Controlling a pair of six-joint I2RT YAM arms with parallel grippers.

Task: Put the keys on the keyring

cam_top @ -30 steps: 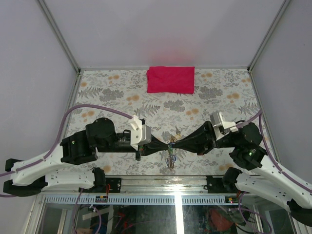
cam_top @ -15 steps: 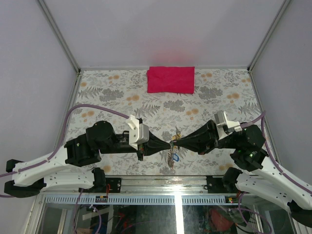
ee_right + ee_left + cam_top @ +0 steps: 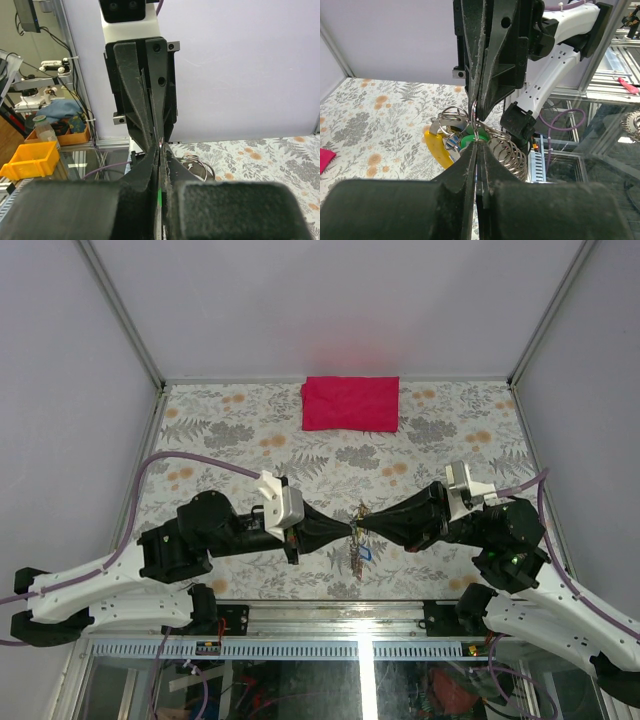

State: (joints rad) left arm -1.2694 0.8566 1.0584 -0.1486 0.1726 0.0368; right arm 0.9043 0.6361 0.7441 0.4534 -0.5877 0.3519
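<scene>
My left gripper (image 3: 347, 530) and right gripper (image 3: 362, 528) meet tip to tip above the near middle of the table, both shut. In the left wrist view a thin wire keyring (image 3: 474, 119) runs between the tips of my left gripper (image 3: 478, 143) and the right gripper (image 3: 475, 111) above it. The keys (image 3: 358, 554) hang in a bunch under the tips, with a yellow tag (image 3: 437, 148), a green tag (image 3: 468, 139), a blue one (image 3: 452, 143) and a coil of wire rings (image 3: 511, 156). In the right wrist view the right gripper (image 3: 159, 146) faces the left one; wire rings (image 3: 199, 167) show beside it.
A folded red cloth (image 3: 350, 403) lies at the far middle of the flowered table (image 3: 230, 430). The table's front edge and metal rail (image 3: 330, 605) run just below the hanging bunch. Grey walls stand on three sides.
Both grippers stay pinched together at the ring and have drifted slightly right and away from the front edge. The hanging bunch has swung a little to the right.
</scene>
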